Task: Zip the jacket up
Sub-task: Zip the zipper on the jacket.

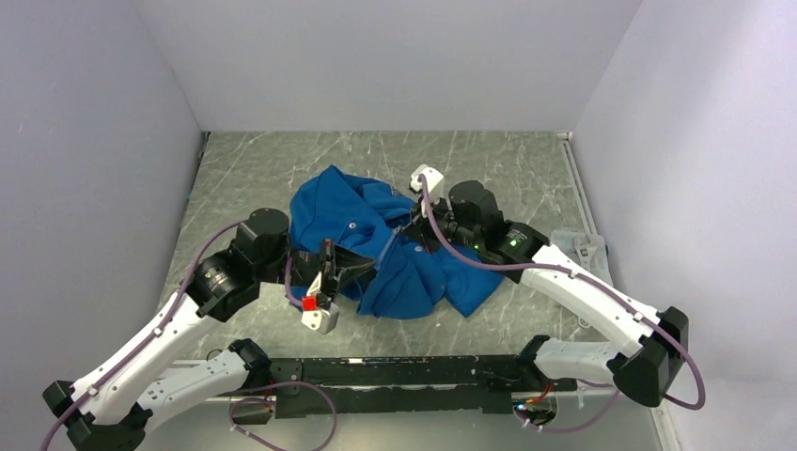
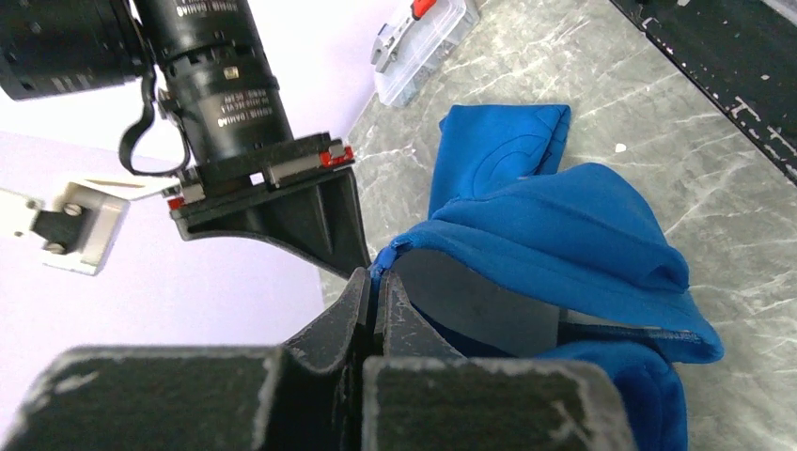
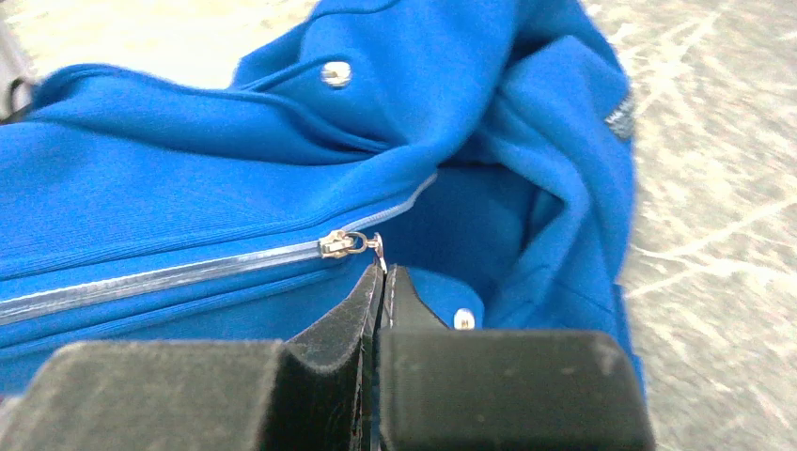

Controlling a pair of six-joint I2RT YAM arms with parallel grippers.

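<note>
My left gripper (image 2: 374,282) is clamped shut on a folded edge of the soft bright-blue fleece jacket (image 2: 564,235), which lies bunched in the middle of the grey marbled table (image 1: 282,160). My right gripper (image 3: 381,282) is closed tight, with the small silver pull tab (image 3: 378,249) of the metal zipper slider (image 3: 338,243) pinched at its tips. Behind the slider the pale silvery zipper line (image 3: 160,280) runs closed. Ahead of it the two front edges part into an open gap. I judge the zip partly done: one stretch is joined and the rest is left, though the crumpled cloth hides how much. Finishing would need my left hold pulling the fabric taut while my right draws the slider along.
</note>
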